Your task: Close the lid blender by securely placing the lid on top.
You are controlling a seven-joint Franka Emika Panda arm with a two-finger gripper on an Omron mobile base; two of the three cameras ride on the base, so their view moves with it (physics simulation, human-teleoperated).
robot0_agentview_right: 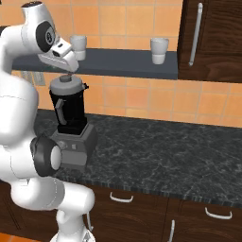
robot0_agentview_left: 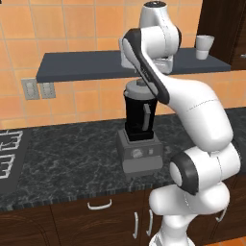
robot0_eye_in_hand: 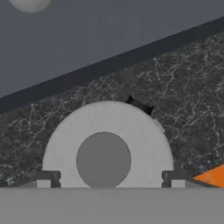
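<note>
The lid (robot0_eye_in_hand: 107, 144) sits on the blender (robot0_agentview_right: 70, 124) jar on the bench (robot0_agentview_right: 179, 146); the tool (robot0_agentview_right: 69, 72) hovers just above, fingers (robot0_eye_in_hand: 47, 178) spread wide, the arm hiding part of the jar.

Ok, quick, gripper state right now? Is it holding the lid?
Gripper: open, fingers apart on either side of the lid, holding nothing; the lid sits on the blender.

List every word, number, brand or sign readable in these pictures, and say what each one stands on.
No readable text anywhere.
The blender has dials on the front of its base, with markings too small and blurred to read.
The lid, the two white cups and the wall outlets carry no lettering.
</note>
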